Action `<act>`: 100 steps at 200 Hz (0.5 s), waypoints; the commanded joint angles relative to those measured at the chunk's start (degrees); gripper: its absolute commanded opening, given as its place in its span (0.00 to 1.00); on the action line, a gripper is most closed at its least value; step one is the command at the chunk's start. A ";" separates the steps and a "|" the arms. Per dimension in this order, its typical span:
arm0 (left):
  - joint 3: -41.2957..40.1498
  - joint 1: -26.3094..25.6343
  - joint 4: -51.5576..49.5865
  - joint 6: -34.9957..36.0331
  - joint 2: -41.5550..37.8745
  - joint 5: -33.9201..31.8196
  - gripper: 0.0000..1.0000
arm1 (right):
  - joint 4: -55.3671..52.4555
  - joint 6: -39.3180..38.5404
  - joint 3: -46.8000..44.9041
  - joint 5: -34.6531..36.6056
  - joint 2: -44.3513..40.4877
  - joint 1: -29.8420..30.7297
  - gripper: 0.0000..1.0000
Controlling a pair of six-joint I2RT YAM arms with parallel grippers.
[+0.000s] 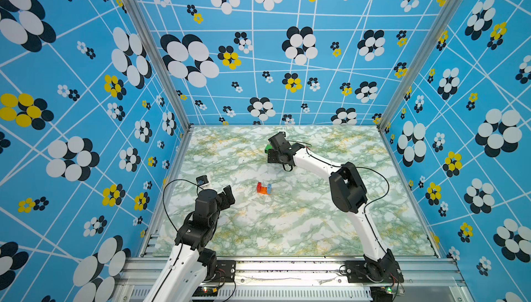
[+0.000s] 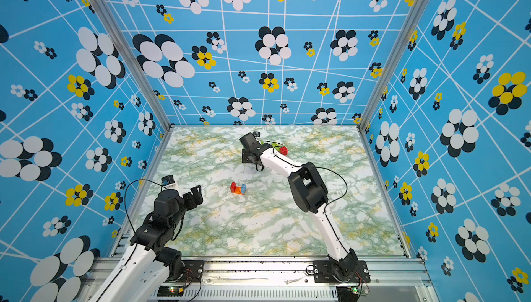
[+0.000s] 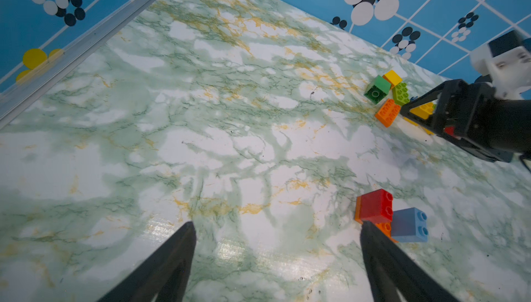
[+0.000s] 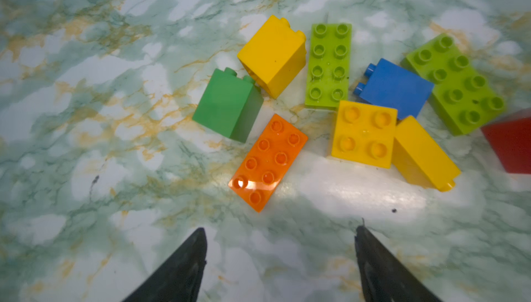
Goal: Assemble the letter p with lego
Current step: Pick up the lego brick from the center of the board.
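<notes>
Counter (image 1: pixel 301 228) first: green-veined marble, and my two arms split across it. Right arm reaches to the upper middle of both top views, over the loose lego pile; left arm sits back at lower left, well apart from that pile.

Started build (image 1: pixel 264 188) lies at the centre of the top views, red and light blue bricks on an orange base, nearer my left tool (image 3: pixel 277 257). In the left wrist view it sits at lower right, well below the right-hand finger that overlaps it in the picture; jaws spread, nothing between them.

Right tool (image 4: pixel 280 257) is what counts now. Its jaws stand apart and empty at the bottom of the right wrist view. Orange oblong brick (image 4: pixel 267 162) lies just above them, nearest of the pile, studs up, long axis slanting from lower left to upper right. Yellow square brick (image 4: pixel 362 136) is to its right, green brick (image 4: pixel 228 107) upper left. I judge the orange one the likely pick; the jaws would need to turn to close across its short side.
</notes>
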 commanded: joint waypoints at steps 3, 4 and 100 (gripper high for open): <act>-0.50 0.64 2.22 0.60 -1.10 0.08 0.91 | -7.60 1.58 9.35 3.00 5.97 1.06 0.80; -0.54 0.64 2.27 0.62 -1.11 0.07 0.91 | -7.78 1.58 9.74 3.02 6.19 1.12 0.80; -0.53 0.73 2.73 -0.25 -1.16 1.46 0.93 | -20.18 2.17 29.40 10.00 19.31 1.47 0.67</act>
